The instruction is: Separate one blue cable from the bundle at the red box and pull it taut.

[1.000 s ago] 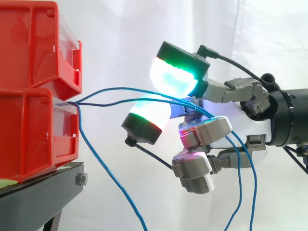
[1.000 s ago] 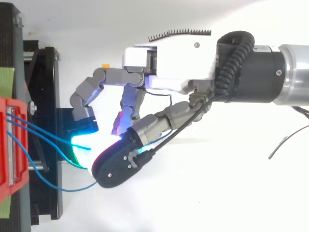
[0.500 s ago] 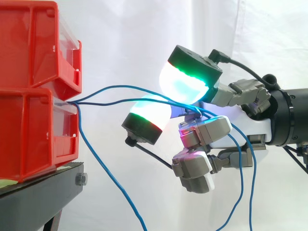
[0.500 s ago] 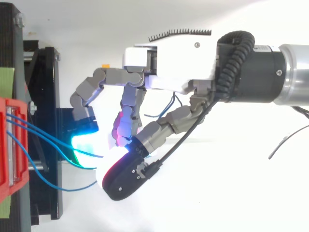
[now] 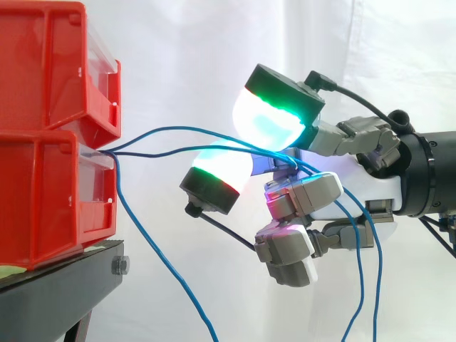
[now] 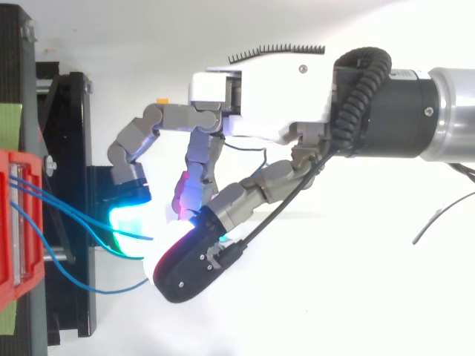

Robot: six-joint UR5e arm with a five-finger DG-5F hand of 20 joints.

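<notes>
The hand (image 5: 356,187) was partly clenched, its fingers curled in toward the palm. Two glowing pads, green and cyan, faced each other, the upper one (image 5: 269,117) a little above the lower (image 5: 219,169) with a narrow gap between them. The blue cables (image 5: 187,129) ran through that gap, over the lower finger and into the palm, then hung down behind the curled fingers. The hand was thus grasping the cables loosely; whether either pad actually pressed on a strand could not be made out.

From the hand the strands crossed open air, gently bowed, to the top front edge of the lower red bin (image 5: 50,203), just under the upper bin (image 5: 50,64). One more blue strand dropped from that edge past the front corner of the black stand (image 5: 57,288). From above, the cables left the bin's front edge (image 6: 11,222) and met the cyan pad.
</notes>
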